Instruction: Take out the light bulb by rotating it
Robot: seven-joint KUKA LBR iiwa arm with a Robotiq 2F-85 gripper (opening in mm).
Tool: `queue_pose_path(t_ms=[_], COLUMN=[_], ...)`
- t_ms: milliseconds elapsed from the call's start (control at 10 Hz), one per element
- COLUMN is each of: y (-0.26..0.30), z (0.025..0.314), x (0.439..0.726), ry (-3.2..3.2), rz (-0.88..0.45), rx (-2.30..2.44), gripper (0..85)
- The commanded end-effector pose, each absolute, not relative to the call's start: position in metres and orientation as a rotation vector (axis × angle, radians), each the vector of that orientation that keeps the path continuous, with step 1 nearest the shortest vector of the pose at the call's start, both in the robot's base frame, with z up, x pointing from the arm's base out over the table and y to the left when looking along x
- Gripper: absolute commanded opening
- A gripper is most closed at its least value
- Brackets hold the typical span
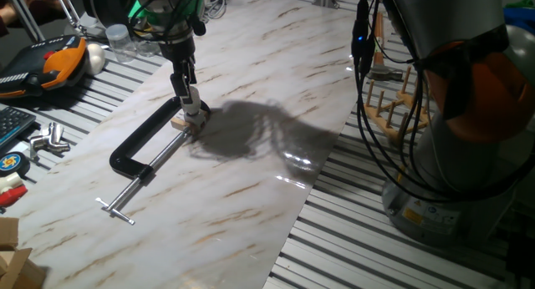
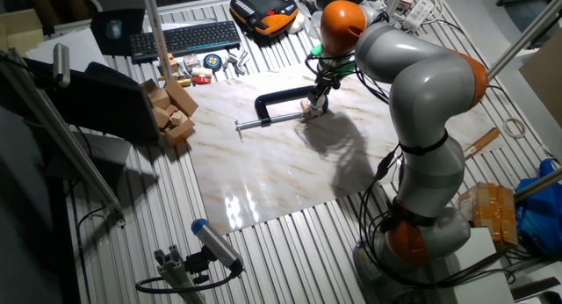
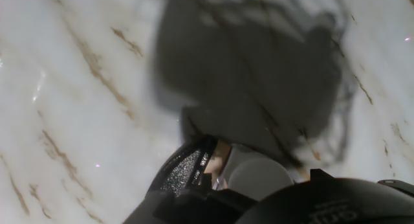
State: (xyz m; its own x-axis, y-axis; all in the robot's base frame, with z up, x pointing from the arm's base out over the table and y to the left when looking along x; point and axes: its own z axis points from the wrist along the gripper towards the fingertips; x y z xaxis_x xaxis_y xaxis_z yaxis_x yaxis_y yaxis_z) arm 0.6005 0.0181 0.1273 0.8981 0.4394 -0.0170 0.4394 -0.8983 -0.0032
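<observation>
Left edge of one fixed view: I see an orange-and-black pendant (image 1: 50,63) lying on the slatted bench, a keyboard corner (image 1: 12,122) below it, and small metal parts (image 1: 48,139) beside that. Wooden blocks (image 1: 12,256) sit at the bottom left corner.

On the marble board (image 1: 251,197) I have the black C-clamp (image 1: 142,147), its screw bar (image 1: 146,176) running out to a T-handle (image 1: 115,210). The clamp's open end meets a small tan wooden block (image 1: 185,122).

Right on that block is the gripper (image 1: 191,105), pointing straight down. Its fingers (image 1: 185,95) look drawn in close around the light bulb (image 1: 193,106), which shows as a small pale shape just above the block. I can't confirm actual contact from this view.

Hand view: white rounded bulb surface (image 3: 255,175) low in frame, the clamp's dark textured frame to its left, with tan wood between. The fingers are not clearly visible, so I read them as closed on the bulb, not certain.

Further right: the arm's shadow (image 1: 251,130) on the marble, then a wooden peg rack (image 1: 389,105) and the robot base (image 1: 451,180).

The other fixed view agrees: gripper (image 2: 314,106) down at the clamp's (image 2: 281,102) right end.
</observation>
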Motion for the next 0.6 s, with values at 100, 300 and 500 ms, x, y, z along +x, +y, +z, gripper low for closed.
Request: queue_pose_path(t_ms=[100,300,500], y=[0.0181,0.0181,0.0181], z=[0.1272,0.1272,0.1272], x=[0.6006,0.6005,0.6005], ry=[0.729,0.738,0.752], rz=[-0.024,-0.022,-0.015], rx=[3.055,3.054,3.048], gripper=[51.0,51.0,51.0])
